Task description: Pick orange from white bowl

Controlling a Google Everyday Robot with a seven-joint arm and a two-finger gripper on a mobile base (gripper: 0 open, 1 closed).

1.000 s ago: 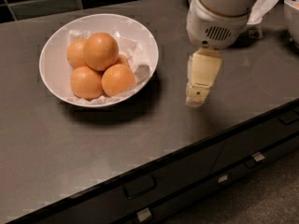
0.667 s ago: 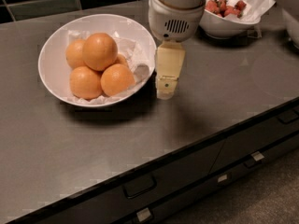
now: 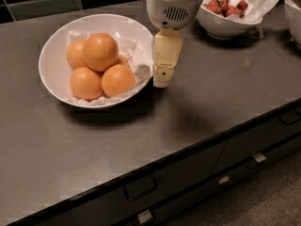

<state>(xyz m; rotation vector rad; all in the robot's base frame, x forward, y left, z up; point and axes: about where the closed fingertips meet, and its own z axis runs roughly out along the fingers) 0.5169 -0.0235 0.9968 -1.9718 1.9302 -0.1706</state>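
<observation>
1. Hanging just beside the right rim of the wide, glossy white ceramic bowl point(image 3: 51, 46), the cream-coloured jaws sit under the arm's white vented housing point(image 3: 175, 6), high over the dark grey bench point(image 3: 141, 140). You cannot tell how far apart they stand, and nothing shows in their hold.
2. Your target, the round, smooth-skinned orange point(image 3: 100, 51), tops the heap of like fruit in that bowl, left of the jaws. Slide across at this height and you would likely clear the rim without shoving or tipping the bowl.
3. Come down off-centre and the fruit may roll off its neighbouring oranges point(image 3: 117, 80), or you may close on the wrong one.
4. The crumpled white paper lining point(image 3: 136, 55) lies between jaws and fruit and could snag and lift with the grasp.
5. The smaller white bowl of red berries point(image 3: 225, 25) stands near the arm's far side, where a wide swing could clip it.
</observation>
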